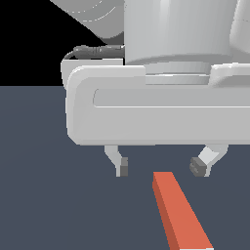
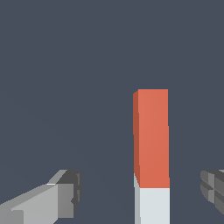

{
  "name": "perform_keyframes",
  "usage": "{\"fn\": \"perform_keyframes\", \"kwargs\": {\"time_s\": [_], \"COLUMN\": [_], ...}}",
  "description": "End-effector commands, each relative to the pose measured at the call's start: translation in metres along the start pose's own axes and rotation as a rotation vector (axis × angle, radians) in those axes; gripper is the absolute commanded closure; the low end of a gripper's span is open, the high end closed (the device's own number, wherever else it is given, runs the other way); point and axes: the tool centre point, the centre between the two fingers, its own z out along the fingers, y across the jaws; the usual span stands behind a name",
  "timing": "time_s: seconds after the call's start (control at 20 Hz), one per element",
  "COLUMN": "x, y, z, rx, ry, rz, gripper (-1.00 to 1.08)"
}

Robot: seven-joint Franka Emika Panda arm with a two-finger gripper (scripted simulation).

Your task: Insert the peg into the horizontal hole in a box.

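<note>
The peg [image 1: 179,212] lies flat on the dark grey floor, its orange-red half showing in the exterior view and running off the lower edge. In the wrist view the peg [image 2: 151,140] shows its orange-red half and the start of its white half [image 2: 153,205]. My gripper [image 1: 160,167] is open and empty, hovering above the peg's orange-red end, with one finger on each side and not touching it. In the wrist view the gripper [image 2: 142,192] straddles the peg near the colour join. The box and its hole are out of view.
The arm's white hand body [image 1: 156,107] fills the upper part of the exterior view. The dark grey floor [image 2: 65,65] surrounds the peg.
</note>
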Motion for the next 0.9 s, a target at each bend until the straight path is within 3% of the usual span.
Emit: {"fn": "perform_keyframes", "kwargs": {"time_s": [0.0,0.4,0.85], "x": [-0.023,-0.072,-0.093], "y": [0.007,0.023,0.031], "z": [0.009,0.027,0.035], "rx": [0.0,0.002,0.002], "ry": [0.0,0.0,-0.001], "rz": [-0.005,-0.013,-0.016], "gripper": [-0.92,-0.92,-0.92]}}
